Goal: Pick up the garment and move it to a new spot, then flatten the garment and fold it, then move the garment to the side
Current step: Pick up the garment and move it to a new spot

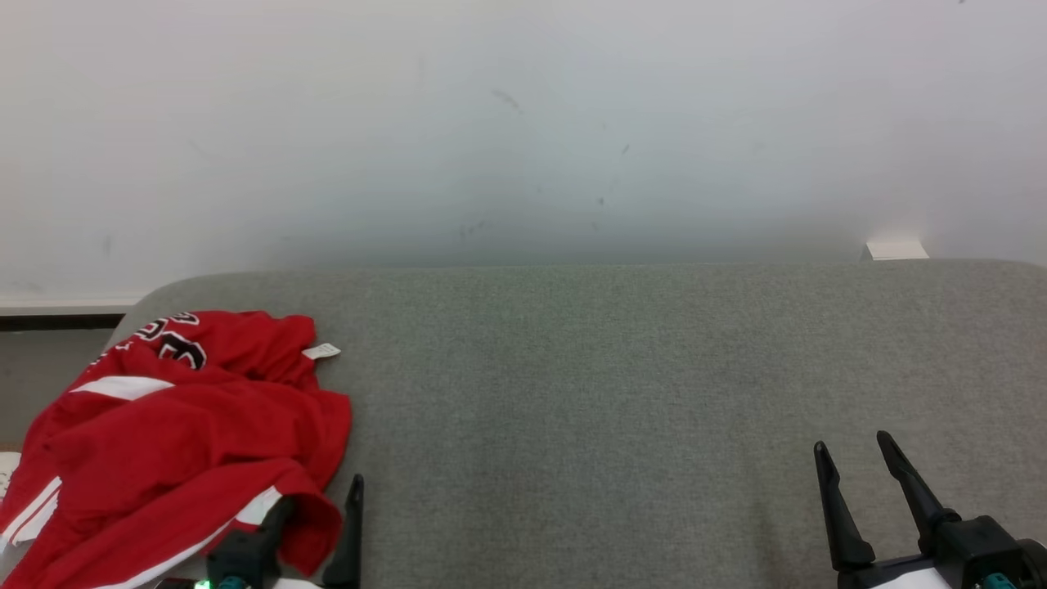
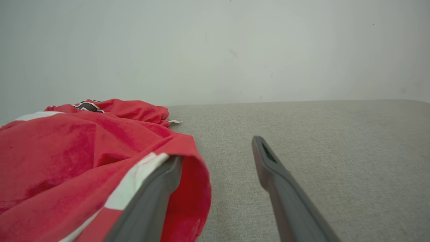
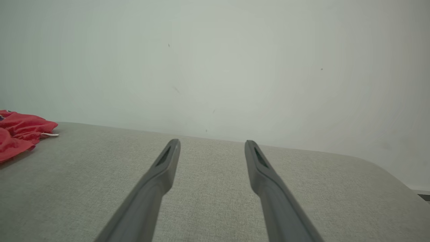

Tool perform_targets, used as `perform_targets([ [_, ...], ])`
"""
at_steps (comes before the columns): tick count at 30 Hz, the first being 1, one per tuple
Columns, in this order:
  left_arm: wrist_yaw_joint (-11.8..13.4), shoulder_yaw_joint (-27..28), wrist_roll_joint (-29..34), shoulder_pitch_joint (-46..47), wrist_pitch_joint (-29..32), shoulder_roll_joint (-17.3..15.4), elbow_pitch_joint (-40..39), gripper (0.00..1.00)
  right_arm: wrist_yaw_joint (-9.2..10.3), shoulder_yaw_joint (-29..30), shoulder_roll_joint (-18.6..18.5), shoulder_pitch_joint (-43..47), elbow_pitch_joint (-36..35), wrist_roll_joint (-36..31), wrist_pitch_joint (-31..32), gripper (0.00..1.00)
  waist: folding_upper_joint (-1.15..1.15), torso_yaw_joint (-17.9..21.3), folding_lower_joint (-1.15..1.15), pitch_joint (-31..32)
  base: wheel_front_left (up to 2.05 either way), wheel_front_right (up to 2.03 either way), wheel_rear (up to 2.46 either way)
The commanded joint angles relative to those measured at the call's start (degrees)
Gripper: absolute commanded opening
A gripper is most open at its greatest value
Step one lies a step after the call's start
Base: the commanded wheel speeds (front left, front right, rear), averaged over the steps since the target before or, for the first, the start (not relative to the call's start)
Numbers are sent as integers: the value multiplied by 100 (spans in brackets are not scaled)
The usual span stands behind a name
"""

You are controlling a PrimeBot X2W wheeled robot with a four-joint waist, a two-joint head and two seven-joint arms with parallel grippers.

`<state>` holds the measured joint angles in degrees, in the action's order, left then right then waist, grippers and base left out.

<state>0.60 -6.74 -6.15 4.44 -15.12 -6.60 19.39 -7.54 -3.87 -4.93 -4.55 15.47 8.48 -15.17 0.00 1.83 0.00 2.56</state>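
The red jersey point(image 1: 188, 425) lies crumpled on the grey padded surface point(image 1: 613, 393), to the left of the left gripper point(image 1: 321, 495) and partly ahead of it. That gripper's jaws stand wide apart with nothing clamped between them. Its left-hand finger point(image 2: 151, 201) sits right at the jersey's nearest fold. The white-striped hem point(image 2: 134, 178) curls against that finger's tip, though whether the cloth drapes over it or only touches it is hard to tell. The other finger rests above bare upholstery, just clear of the cloth.

The heap is longer than it is wide. It runs from beside and behind the left gripper's fingertips forward, toward the far edge of the surface. Its white tag point(image 1: 321, 351) lies at the far end, almost straight ahead of the fingers.

The right gripper point(image 1: 852, 442) is also spread wide and empty, above bare upholstery. The jersey is well apart from it, far off to its left.

The left arm is therefore clearly the nearer one. The pickup likely needs only a small shift to that gripper's left, so that the hem falls between the fingers before they close. A grab made from where it is now could catch just one thin layer.
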Motion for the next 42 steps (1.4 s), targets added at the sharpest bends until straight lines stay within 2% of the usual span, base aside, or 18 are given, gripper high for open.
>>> perform_targets([
  [1, -15, 20, 74, 15, -6, -29, 14, 100, 10, -11, 0, 6, 28, 26, 4, 100, 0, -34, 0, -3, 0, 0, 0],
  [9, -84, 26, 42, 52, -6, -17, 160, 100, 10, -69, -17, 22, 69, 56, 3, 100, 0, -226, 0, -14, 0, 0, 0],
  [19, -72, 143, -64, 92, -5, -32, 310, 100, 10, -197, -53, 41, 128, 113, 4, 100, 0, -652, 0, 2, 0, 0, 0],
  [36, -73, 228, -73, 99, -5, -129, 340, 100, 10, -415, -9, 33, 189, 240, 4, 100, 0, -1900, 0, -26, 0, 0, 0],
  [42, -52, 279, -119, 81, -5, -152, 279, 100, 10, -399, 30, -9, 195, 263, 4, 100, 0, -2190, 0, -39, 0, 0, 0],
])
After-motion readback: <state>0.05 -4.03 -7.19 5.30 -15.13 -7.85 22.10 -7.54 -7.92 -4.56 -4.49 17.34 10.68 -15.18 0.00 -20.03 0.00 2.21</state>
